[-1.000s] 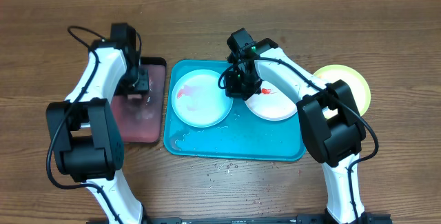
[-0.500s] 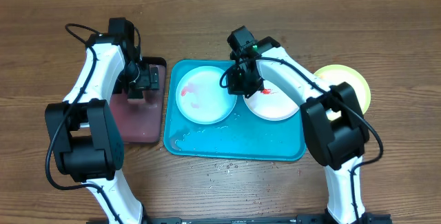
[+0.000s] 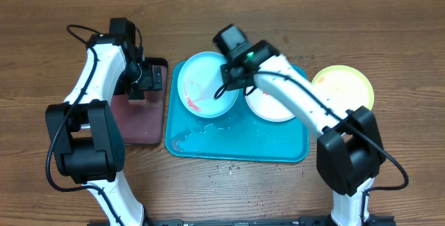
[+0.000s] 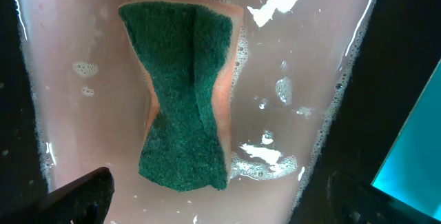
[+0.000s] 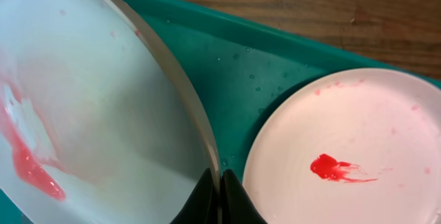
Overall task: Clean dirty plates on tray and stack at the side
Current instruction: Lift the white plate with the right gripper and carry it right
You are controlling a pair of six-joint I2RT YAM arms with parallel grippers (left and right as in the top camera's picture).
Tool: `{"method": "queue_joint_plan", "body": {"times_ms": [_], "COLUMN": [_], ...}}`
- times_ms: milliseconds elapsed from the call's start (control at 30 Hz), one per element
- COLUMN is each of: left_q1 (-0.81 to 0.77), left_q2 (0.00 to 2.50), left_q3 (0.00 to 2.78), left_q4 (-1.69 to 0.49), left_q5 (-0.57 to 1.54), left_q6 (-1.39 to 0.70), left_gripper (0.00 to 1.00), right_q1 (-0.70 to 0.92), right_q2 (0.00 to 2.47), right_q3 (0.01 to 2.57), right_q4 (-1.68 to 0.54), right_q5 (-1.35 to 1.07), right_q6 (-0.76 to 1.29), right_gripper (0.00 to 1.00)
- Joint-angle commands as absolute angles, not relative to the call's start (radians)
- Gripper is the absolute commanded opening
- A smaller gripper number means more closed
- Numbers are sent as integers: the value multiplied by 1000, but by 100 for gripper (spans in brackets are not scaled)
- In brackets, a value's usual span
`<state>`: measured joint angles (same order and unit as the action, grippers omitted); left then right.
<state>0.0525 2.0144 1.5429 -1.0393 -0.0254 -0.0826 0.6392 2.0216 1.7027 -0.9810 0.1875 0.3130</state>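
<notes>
My left end effector, spread wide, hangs over the sponge just left of the tray (long axis across my closing line, I judge), while my right end effector clamps the light blue plate, tilted over the tray's left half.
</notes>
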Motion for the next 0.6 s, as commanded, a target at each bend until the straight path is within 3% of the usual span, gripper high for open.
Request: {"method": "queue_joint_plan", "body": {"times_ms": [0, 267, 567], "left_q1": [52, 52, 52], "left_q2": [2007, 2007, 2007], "left_q3": [1555, 1555, 1555], "left_q4": [-1036, -1035, -1035], "left_q5": [-6, -6, -6], "left_q6": [-94, -94, -94], "left_gripper": [99, 100, 100], "right_q1": [709, 873, 993], "right_q2": [1965, 1964, 1964], "right_q3": [1716, 1716, 1716], "right_q4": [-975, -955, -898], "right_q5": [435, 886, 1200], "right_q6": [307, 312, 315], "right_gripper": [4, 4, 4]}}
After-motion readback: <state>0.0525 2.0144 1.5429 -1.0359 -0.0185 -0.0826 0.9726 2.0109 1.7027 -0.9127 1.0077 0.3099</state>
